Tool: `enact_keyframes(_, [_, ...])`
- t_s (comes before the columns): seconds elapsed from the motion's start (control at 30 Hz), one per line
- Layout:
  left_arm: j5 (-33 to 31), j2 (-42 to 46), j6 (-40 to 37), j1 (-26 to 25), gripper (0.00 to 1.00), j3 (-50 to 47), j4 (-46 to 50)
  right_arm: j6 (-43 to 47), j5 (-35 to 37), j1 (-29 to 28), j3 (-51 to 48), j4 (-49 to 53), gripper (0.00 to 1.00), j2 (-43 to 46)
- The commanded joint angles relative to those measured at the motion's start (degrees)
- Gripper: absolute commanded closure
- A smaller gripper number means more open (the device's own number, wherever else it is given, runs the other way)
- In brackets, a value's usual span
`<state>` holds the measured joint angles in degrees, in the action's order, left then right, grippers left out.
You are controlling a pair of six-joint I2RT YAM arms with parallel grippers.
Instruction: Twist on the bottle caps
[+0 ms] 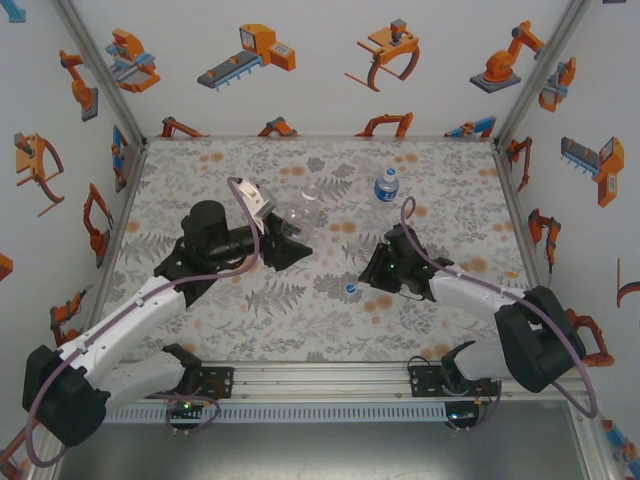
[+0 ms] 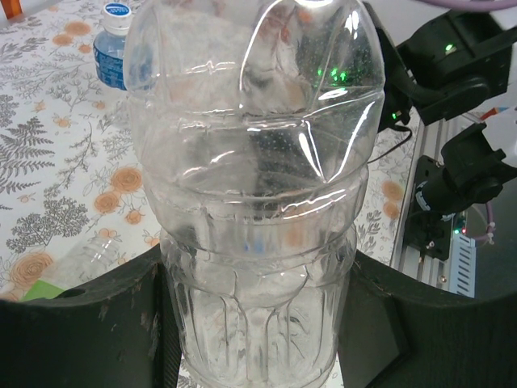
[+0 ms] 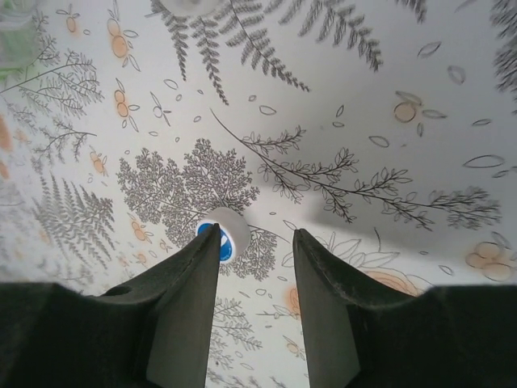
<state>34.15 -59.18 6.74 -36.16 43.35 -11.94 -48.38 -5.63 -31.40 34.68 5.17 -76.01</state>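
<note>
Left pincer (image 1: 290,240), top view: clenched round the unlabelled bottle (image 1: 305,212), left of the table's (image 1: 450,330) middle, the bottle sticking out toward the far edge. The right pincer (image 1: 362,280) sits right of middle, tips down by a bottle cap (image 1: 350,290) (white w/ a blue spot) that lies on the cloth, nearer the near edge than the far one. We can't judge its jaws from up here. The blue-labelled bottle (image 1: 387,185) stands upright near the far edge, right of middle, well apart from both pincers.

Left wrist view: we see the dark fingers (image 2: 89,323) pressing the unlabelled bottle (image 2: 258,202) from both sides, low on its ribbed body, so a firm grasp. Behind it, at top left, is the blue-labelled bottle (image 2: 113,56) w/ its own cap (image 2: 118,10) on. The right arm (image 2: 452,73) shows at top right, green lights lit. Low left there's a green patch (image 2: 36,289) on the cloth, too little of it for us to name.

Right wrist view: the right pincer (image 3: 257,234) is released, jaws apart, fern-print cloth and part of the bottle cap showing between them. The bottle cap (image 3: 228,239) shows partly in the gap, just beside one finger tip and partly hidden by it; whether they're touching we can't tell.
</note>
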Motion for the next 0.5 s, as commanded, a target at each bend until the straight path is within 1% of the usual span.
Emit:
enact_keyframes(0.0, [0.9, -0.1, -0.8, 0.3, 1.0, 2.1, -0.1, 11.8, 4.5, -2.8, 6.6, 10.6, 0.57, 0.5])
enact_keyframes(0.1, [0.9, 0.2, -1.0, 0.3, 1.0, 2.1, 0.2, 21.8, 3.7, -5.7, 11.1, 13.9, 0.53, -1.3])
enact_keyframes(0.27, [0.4, 1.1, -1.6, 0.3, 1.0, 2.2, 2.0, 40.2, 1.0, -10.9, 14.1, 15.4, 0.5, -3.6])
enact_keyframes(0.33, [-0.2, 1.9, -1.8, 0.4, 1.0, 1.9, 2.5, 43.3, -0.4, -11.8, 15.5, 16.6, 0.49, -5.2])
enact_keyframes(0.47, [-1.7, 4.0, -1.9, 0.3, 1.0, 1.1, 3.0, 44.9, -2.1, -12.0, 18.3, 18.6, 0.49, -9.6])
